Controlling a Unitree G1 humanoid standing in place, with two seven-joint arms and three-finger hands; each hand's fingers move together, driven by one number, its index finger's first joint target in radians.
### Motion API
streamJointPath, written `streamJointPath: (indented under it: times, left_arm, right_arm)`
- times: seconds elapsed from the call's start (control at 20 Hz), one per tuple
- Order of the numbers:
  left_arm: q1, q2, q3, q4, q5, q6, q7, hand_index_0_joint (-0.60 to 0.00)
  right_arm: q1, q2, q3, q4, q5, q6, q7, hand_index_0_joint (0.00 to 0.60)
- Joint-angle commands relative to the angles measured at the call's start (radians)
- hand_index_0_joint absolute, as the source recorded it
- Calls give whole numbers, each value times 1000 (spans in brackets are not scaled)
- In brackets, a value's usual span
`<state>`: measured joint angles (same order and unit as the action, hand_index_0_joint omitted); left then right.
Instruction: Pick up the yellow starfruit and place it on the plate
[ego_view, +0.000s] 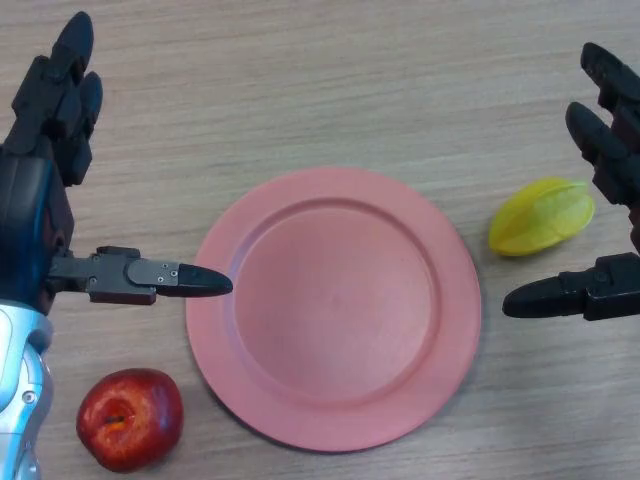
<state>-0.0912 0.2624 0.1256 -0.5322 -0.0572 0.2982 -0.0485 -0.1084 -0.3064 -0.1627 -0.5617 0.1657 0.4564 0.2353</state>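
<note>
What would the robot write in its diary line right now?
starfruit: on table, right of plate | right hand: open beside starfruit, not touching | left hand: open, idle

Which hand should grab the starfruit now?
Right. The right hand is open beside the starfruit, right of the plate. The left hand is on the other side of the plate.

Plate (335, 405): pink, bare, middle of the wooden table (330, 90).
Starfruit (541, 216): yellow, on the table just right of the plate.
Right hand (610, 285): spread open beside the starfruit, not touching.
Left hand (45, 180): open, thumb tip at the plate's left rim.
Apple (130, 418): red, near left corner.
</note>
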Motion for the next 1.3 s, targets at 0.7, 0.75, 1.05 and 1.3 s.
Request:
streamJointPath:
  times: [0.7, 0.75, 1.05, 1.3]
  left_arm:
    - [-45, 38, 63, 12, -46, -141, 15, 0]
    - [-48, 40, 63, 17, -43, -140, 14, 0]
    - [-70, 55, 85, 63, -46, -189, 33, 0]
    - [-48, 66, 111, 59, -42, -197, 20, 0]
  right_arm:
    - [-158, -58, 12, 306, -171, -442, 44, 0]
    - [-176, -61, 18, 361, -193, -488, 50, 0]
    - [-303, -110, 40, 754, -356, -829, 68, 0]
    - [-415, -141, 60, 1038, -495, -1053, -18, 0]
